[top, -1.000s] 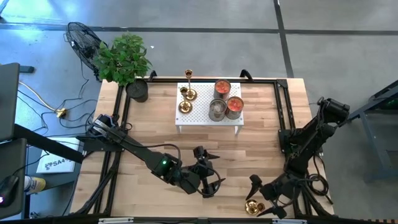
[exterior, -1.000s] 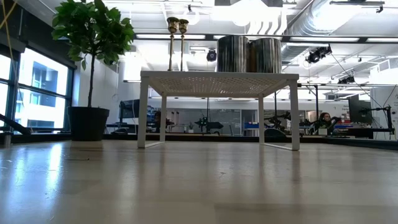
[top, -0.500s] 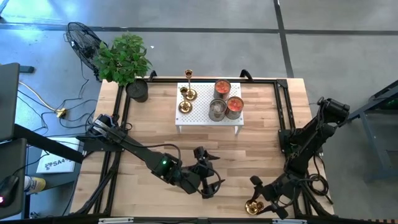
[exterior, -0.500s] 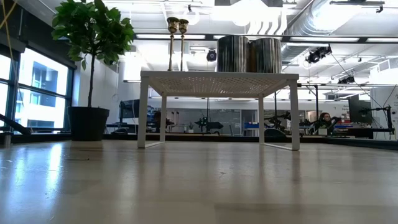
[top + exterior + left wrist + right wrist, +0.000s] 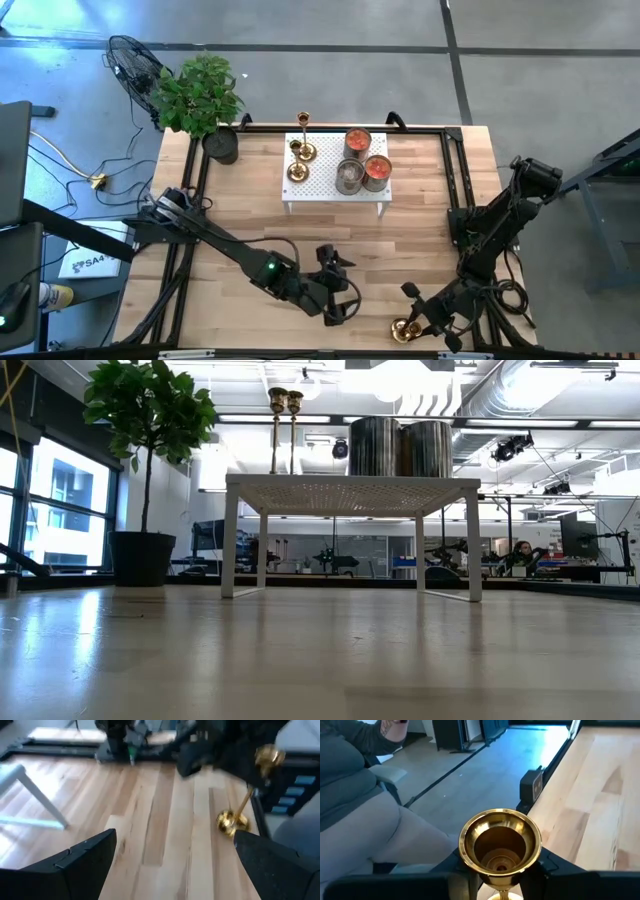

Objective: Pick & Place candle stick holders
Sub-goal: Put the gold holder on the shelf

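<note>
1. Right gripper (image 5: 418, 322) low at the near right edge of the wooden table (image 5: 420, 240), dark fingers (image 5: 570, 880) clamped on the thin stem of a shiny gold-brass candlestick (image 5: 404, 330); the right wrist view looks straight into its round flared cup (image 5: 500, 841), polished, with a small hole at the bottom.
2. In the left wrist view the same candlestick (image 5: 234, 820) stands upright on the planks, round base down, thin stem, knob-like top under the dark right gripper.
3. Left gripper (image 5: 338, 290) near the table's front middle, well apart from the held candlestick; its two dark wedge-shaped fingers (image 5: 85, 862) are spread wide with nothing between them.
4. White perforated stand (image 5: 322, 186) with thin legs at the far middle of the table. Two more brass candlesticks on its left part: a tall one (image 5: 303, 125) at the back and another (image 5: 297, 171) nearer the front.
5. Low view shows two candlestick tops (image 5: 278, 400) above the stand's flat top.
6. Three round metal cans (image 5: 358, 141) on the stand's right part, two with red contents, one looking grey inside (image 5: 350, 176).
7. Leafy potted plant (image 5: 198, 95) in a dark pot at the far left corner; black floor fan (image 5: 132, 62) beyond it.
8. Table is light wood planks in a black frame.
9. A person in grey clothing (image 5: 355, 805) sits beyond the table edge in the right wrist view.
</note>
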`<action>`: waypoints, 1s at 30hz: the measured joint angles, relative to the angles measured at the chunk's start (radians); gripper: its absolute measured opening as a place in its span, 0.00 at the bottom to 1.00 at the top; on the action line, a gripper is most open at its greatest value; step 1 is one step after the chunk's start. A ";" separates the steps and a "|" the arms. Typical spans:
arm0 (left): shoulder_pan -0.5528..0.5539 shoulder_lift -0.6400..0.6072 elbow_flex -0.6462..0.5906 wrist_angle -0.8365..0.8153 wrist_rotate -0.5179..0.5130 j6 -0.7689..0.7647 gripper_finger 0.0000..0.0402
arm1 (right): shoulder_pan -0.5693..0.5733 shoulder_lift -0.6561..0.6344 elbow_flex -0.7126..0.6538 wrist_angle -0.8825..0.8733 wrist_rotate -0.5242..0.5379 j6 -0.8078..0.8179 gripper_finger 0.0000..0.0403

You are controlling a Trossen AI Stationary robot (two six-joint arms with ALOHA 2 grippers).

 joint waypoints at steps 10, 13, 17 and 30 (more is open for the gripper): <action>0.006 0.048 -0.002 0.064 0.038 0.004 0.99 | -0.028 -0.058 0.038 -0.035 -0.015 -0.091 0.22; 0.022 0.057 0.001 0.151 0.055 0.005 0.99 | -0.045 -0.073 0.073 -0.058 -0.045 -0.148 0.22; 0.049 0.072 -0.001 0.244 0.118 0.006 0.99 | -0.069 -0.073 0.142 -0.147 -0.090 -0.212 0.22; 0.071 0.100 0.000 0.403 0.358 0.068 0.99 | -0.086 -0.073 0.237 -0.259 -0.097 -0.381 0.22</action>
